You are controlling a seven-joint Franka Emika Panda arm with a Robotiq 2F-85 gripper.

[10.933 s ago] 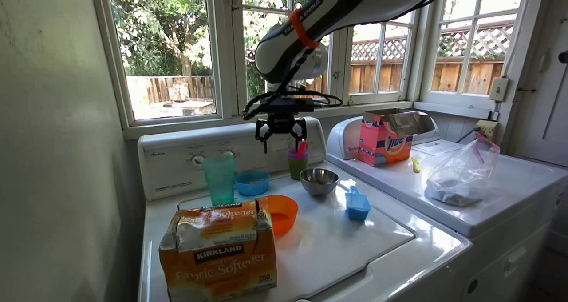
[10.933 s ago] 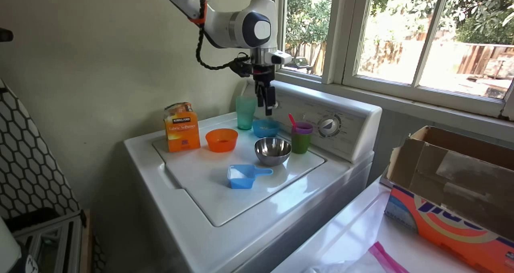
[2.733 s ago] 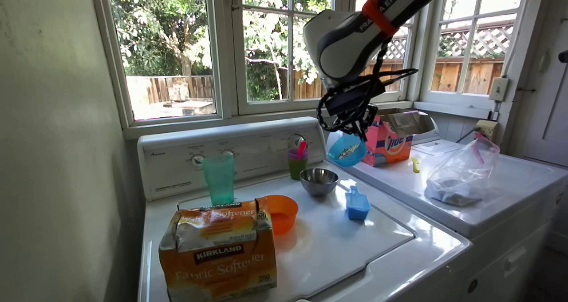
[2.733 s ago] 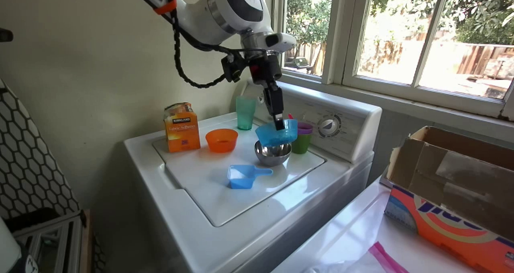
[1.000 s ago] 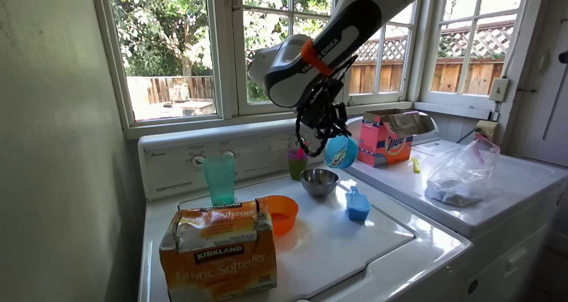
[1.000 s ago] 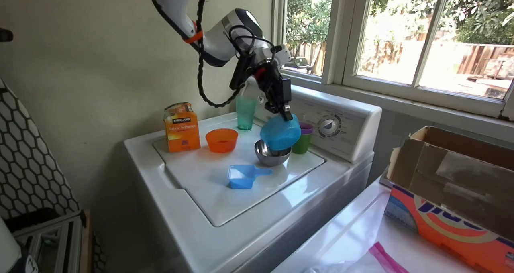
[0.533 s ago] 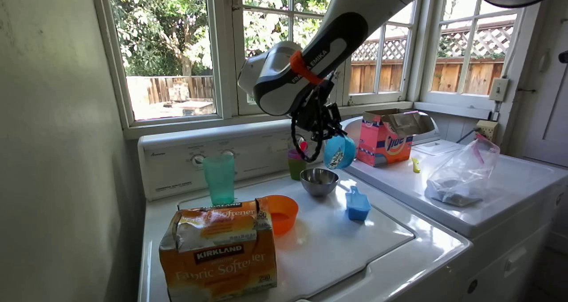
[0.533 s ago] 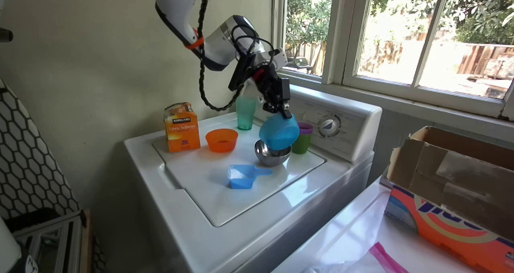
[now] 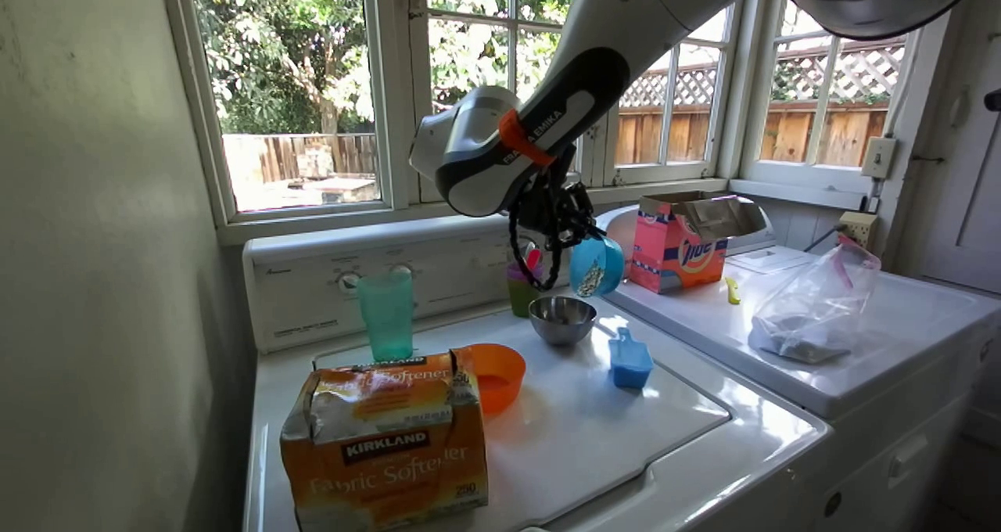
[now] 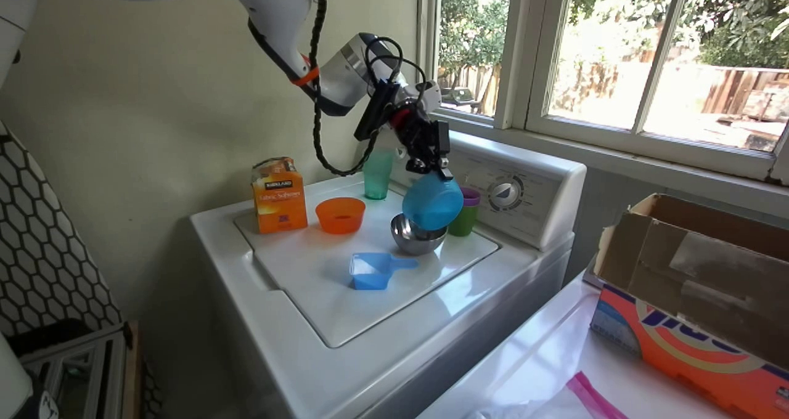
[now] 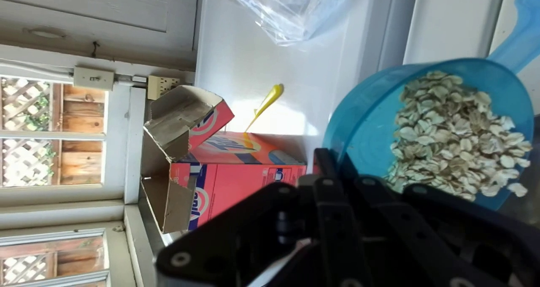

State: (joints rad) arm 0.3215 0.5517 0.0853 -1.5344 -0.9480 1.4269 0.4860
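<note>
One blue bowl [image 10: 431, 204] of oats [image 11: 455, 139], tipped sideways, gripper [image 11: 335, 161] clamped nearly closed on its rim. It's up in the air near the steel bowl [image 9: 561, 328], around the back corner of the washer lid [image 10: 333, 308] by the green cup [image 10: 463, 223].

- Side wall [image 10: 154, 111]: plain, off-white, unevenly shaded; it flanked the top-loading washing machine [image 10: 345, 320].
- Control console [image 10: 551, 200]: rose along the rear of the machine and carried a large rotary dial [image 10: 504, 194].
- Second white appliance [image 9: 923, 305]: stood beside the first.
- Multi-pane windows [image 9: 400, 86]: white-framed, set behind the console and on the adjoining side.
- Exterior: leafy trees [image 9: 297, 55] and a wooden fence [image 9: 852, 131], lattice-topped in part, showed through the glass.
- Electrical fittings: a light switch [image 9: 879, 157] was mounted above a cream-coloured outlet [image 9: 859, 225].
- Hexagon-patterned panel [image 10: 52, 237]: leaned at the edge of an exterior view.
- Lighting: daylight left bright patches [image 10: 456, 296] on the machine.
</note>
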